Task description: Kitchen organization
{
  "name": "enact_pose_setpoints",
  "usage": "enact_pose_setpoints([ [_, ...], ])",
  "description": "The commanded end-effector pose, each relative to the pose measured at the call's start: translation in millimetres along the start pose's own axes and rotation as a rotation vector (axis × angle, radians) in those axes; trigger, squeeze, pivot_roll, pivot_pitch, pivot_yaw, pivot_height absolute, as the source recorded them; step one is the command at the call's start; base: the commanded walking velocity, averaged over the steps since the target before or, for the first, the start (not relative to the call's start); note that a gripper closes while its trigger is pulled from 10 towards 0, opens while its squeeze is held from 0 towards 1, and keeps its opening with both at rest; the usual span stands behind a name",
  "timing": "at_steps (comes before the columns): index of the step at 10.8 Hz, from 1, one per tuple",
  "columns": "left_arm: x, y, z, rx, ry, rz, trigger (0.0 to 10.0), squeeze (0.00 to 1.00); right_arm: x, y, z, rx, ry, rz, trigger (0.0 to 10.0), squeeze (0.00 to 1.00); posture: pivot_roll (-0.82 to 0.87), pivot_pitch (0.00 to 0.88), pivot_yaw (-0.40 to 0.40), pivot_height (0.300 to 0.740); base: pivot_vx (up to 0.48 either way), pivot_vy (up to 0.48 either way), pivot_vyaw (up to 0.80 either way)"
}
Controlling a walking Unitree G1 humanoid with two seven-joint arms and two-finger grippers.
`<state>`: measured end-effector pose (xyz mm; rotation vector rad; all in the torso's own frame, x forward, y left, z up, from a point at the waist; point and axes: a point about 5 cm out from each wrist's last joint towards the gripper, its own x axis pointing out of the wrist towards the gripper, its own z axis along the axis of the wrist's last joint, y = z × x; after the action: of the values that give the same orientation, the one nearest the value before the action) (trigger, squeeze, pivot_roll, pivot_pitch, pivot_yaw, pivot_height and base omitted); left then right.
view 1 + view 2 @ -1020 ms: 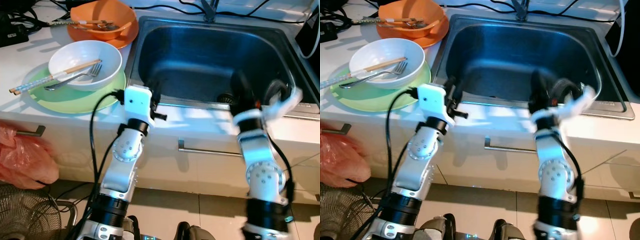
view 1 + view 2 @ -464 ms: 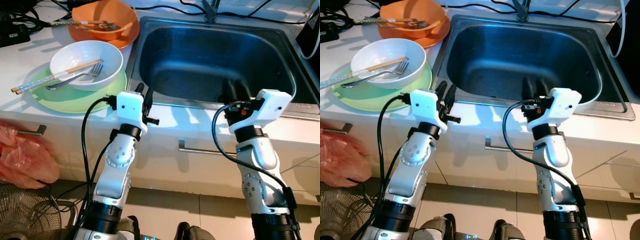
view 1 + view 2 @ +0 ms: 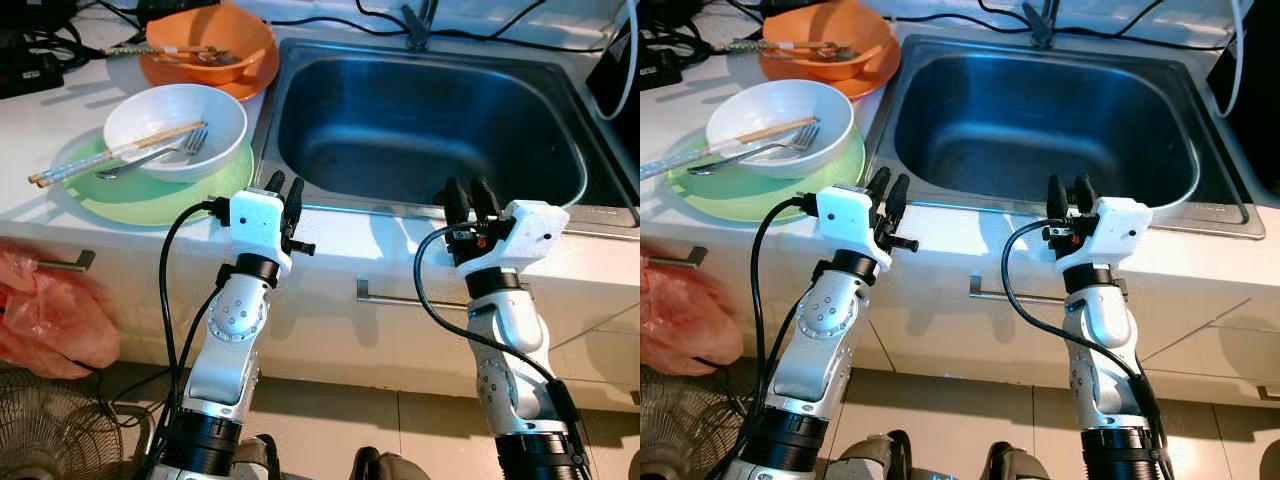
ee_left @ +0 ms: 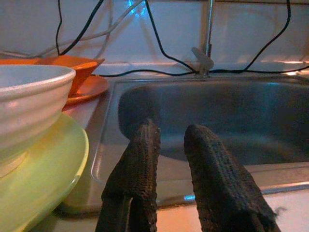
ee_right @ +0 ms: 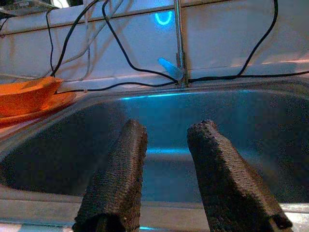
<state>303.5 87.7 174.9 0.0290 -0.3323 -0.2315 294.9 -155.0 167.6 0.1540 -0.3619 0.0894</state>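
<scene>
A: What sits closest, at the bottom of the frame?
B: Two silver arms rise from the lower edge. At lower left are a pink plastic bag [image 3: 50, 320] and a wire fan guard [image 3: 50, 430], below the white bench [image 3: 400, 245] front with its metal drawer handle [image 3: 410, 298].

A: And the grippers?
B: The left gripper [image 3: 283, 188] is at centre left, over the bench's front edge just beside the near left corner of the stainless steel sink [image 3: 430, 125]. Its fingers [image 4: 140, 159] are a little spread, with a narrow gap, holding nothing. The right gripper [image 3: 470, 195] is at centre right, over the sink's near rim, its fingers [image 5: 120, 174] likewise parted and empty.

A: Where are the dishes?
B: At upper left on the bench. A white ceramic bowl [image 3: 175, 115] sits on a pale green round plate [image 3: 150, 195], with a metal fork [image 3: 160, 158] and wooden chopsticks [image 3: 110, 155] lying across it. Further back, an orange bowl [image 3: 205, 40] on an orange plate [image 3: 250, 75] holds more cutlery.

A: And farthest?
B: A tap [image 3: 418, 18] stands at the sink's back rim, with black cables [image 3: 320, 18] running along the wall.
</scene>
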Motion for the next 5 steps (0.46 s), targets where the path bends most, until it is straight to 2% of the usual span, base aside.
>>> enact_pose_setpoints([
  [1, -3.4, -1.8, -1.8, 0.009, 0.006, -0.005, 10.0, 0.00, -3.1, -0.7, -4.6, -0.011, 0.011, -0.001, 10.0, 0.00, 0.08, 0.118, -0.019, 0.740, 0.000, 0.000, 0.00],
  [5, -6.6, -2.7, -3.0, 0.001, 0.013, -0.005, 10.0, 0.00, -6.0, 2.7, -10.2, 0.004, 0.026, 0.002, 10.0, 0.00, 0.08, 0.112, -0.017, 0.740, 0.000, 0.000, 0.00],
])
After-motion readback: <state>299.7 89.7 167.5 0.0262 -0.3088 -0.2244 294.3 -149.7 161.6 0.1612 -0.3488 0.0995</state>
